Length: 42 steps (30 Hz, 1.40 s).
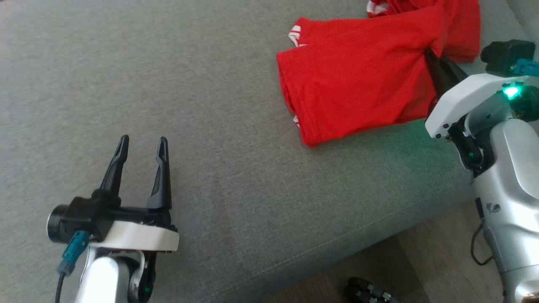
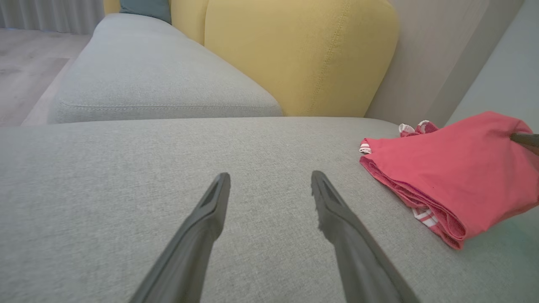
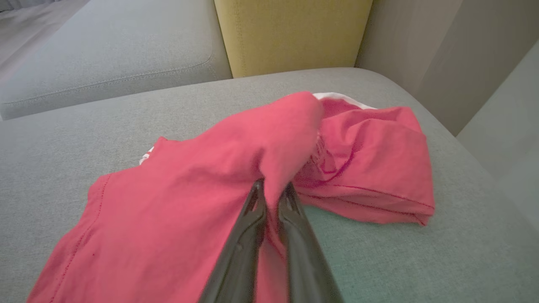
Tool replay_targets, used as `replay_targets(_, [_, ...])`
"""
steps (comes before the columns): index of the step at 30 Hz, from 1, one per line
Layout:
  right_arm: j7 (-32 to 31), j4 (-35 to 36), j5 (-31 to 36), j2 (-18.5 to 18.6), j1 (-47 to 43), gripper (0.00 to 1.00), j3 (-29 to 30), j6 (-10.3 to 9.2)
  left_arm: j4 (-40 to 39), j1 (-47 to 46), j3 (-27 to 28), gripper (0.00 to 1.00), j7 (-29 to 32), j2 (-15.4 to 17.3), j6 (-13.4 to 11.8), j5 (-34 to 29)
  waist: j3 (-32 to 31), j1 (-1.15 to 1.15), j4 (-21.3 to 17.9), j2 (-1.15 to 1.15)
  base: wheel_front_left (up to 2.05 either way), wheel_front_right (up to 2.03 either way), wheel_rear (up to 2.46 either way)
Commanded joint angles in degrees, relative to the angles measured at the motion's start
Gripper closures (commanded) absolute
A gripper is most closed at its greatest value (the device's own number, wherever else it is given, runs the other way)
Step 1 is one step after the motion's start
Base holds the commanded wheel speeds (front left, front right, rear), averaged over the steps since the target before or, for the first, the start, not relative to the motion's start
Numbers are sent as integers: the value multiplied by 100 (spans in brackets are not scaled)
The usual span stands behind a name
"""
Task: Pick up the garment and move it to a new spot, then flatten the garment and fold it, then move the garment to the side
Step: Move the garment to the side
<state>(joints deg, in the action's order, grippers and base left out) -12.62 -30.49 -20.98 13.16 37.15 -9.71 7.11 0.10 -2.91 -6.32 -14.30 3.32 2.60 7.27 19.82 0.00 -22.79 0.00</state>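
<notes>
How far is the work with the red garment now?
Done, apparently: the red garment lies in folded layers on the grey cushion. In hand: the right end effector is shut on a raised fold; the left end effector is open, apart. Remaining: moving it aside, releasing.

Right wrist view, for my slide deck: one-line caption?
Right gripper shut on a fold of the red garment on a grey sofa.

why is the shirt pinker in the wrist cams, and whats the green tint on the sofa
Head view: garment saturated red, a green light on the right arm tinting the sofa nearby. Right wrist view: paler exposure turns it pink, green tint beside the right gripper. Left wrist view: equally washed out.
</notes>
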Motion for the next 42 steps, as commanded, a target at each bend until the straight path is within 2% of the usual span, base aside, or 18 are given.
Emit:
replay_targets(1, [63,237,79,-3,175,100,22,37,-211,-187,172,0,-70,33,17,-77,128,0,-122,0,0,0,0])
replay_targets(10, [145,261,371,-53,441,100,137,37,-287,-234,154,0,-70,30,34,-138,192,0,-39,0,0,0,0])
replay_targets(19, [139,-288,907,-68,1540,100,452,37,-363,-302,110,0,-70,23,45,-160,327,0,215,0,0,0,0])
replay_targets(29, [-77,-1183,1744,666,2290,100,951,37,-437,-414,-18,0,-70,-4,8,-119,503,0,630,0,0,0,0])
replay_targets(35, [-139,-1348,2167,1106,2482,100,1012,37,-478,-470,-124,0,-70,-17,-6,-109,622,0,787,0,0,0,0])
replay_targets(42, [-191,-1417,2478,1439,2640,100,1094,37,-489,-497,-217,0,-70,-26,-10,-102,697,0,903,0,0,0,0])
